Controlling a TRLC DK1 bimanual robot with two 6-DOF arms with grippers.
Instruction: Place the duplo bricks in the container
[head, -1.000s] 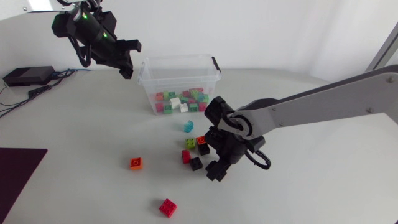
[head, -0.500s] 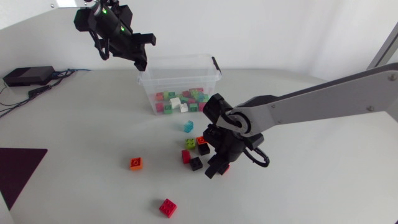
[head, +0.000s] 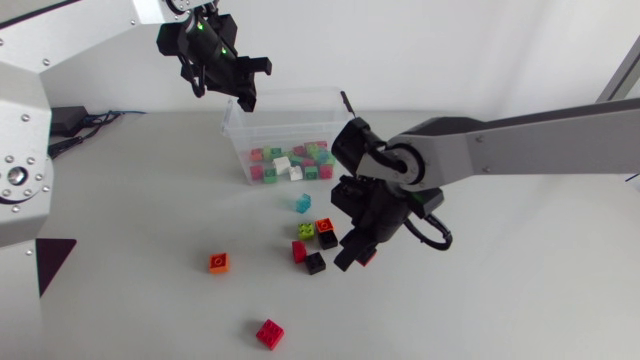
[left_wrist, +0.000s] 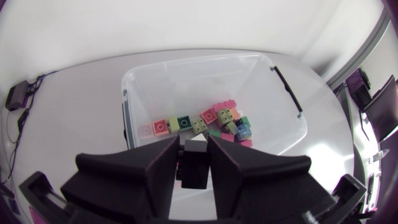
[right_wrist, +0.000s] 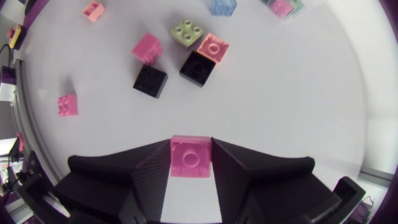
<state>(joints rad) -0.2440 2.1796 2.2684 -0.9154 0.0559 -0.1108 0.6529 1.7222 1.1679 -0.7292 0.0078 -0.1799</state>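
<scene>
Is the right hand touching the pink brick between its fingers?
Touching. The right wrist view shows both fingers of the right hand pressed against opposite sides of the pink brick, no gap.

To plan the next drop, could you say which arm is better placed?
Left, probably: left gripper holds a black brick at the container; right gripper holds a pink brick away from it.

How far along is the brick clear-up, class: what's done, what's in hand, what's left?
Done: many bricks lie in the clear container. In hand: the left gripper holds a black brick above it; the right gripper holds a red brick over the table. Left: eight loose bricks on the table.
</scene>
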